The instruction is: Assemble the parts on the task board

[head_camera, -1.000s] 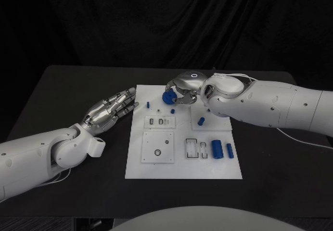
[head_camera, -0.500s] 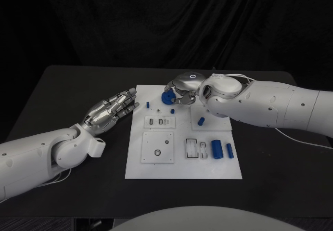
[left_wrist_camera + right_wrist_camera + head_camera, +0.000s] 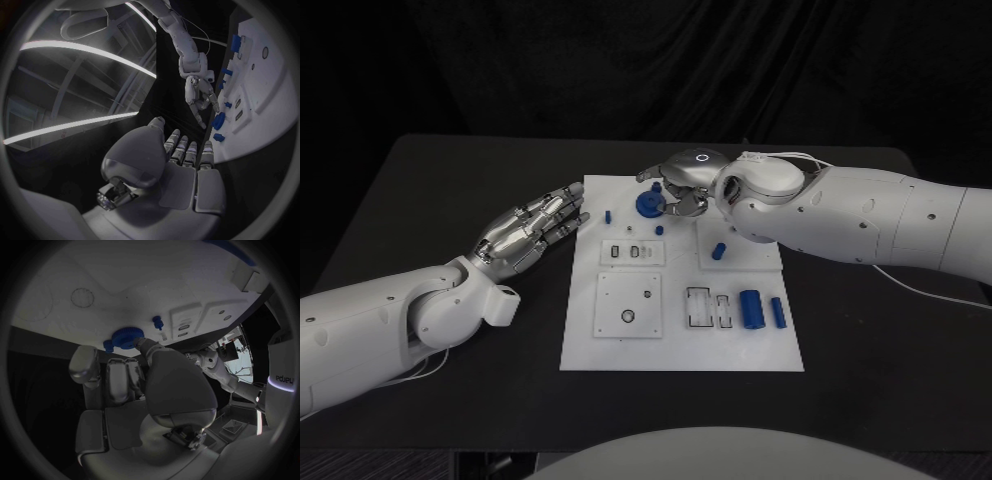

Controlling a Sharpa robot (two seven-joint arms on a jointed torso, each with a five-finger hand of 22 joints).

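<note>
head view: the right hand (image 3: 682, 185) sits over the far end of the task board (image 3: 682, 350), fingers opened off a blue gear (image 3: 649, 203) there. the right wrist view settles it: only the thumb tip is at the toothed rim of the gear (image 3: 126, 335), which lies flat on the board (image 3: 125, 280), with a small blue peg (image 3: 157, 321) standing just beside it. whether the gear is still touched, hard to call from here.

the left hand (image 3: 531, 232) rests off the board's left edge, fingers straight and slightly spread, holding nothing. the left wrist view shows the same flat palm (image 3: 181, 170) and, beyond it, the right hand (image 3: 201, 95) hanging over the gear (image 3: 219, 121).

nearer than the gear, in the head view: a short blue pin (image 3: 718, 252) mid-board, and two blue cylinders (image 3: 750, 309) side by side at the board's near right. the gear's right edge is hidden under the thumb.
</note>
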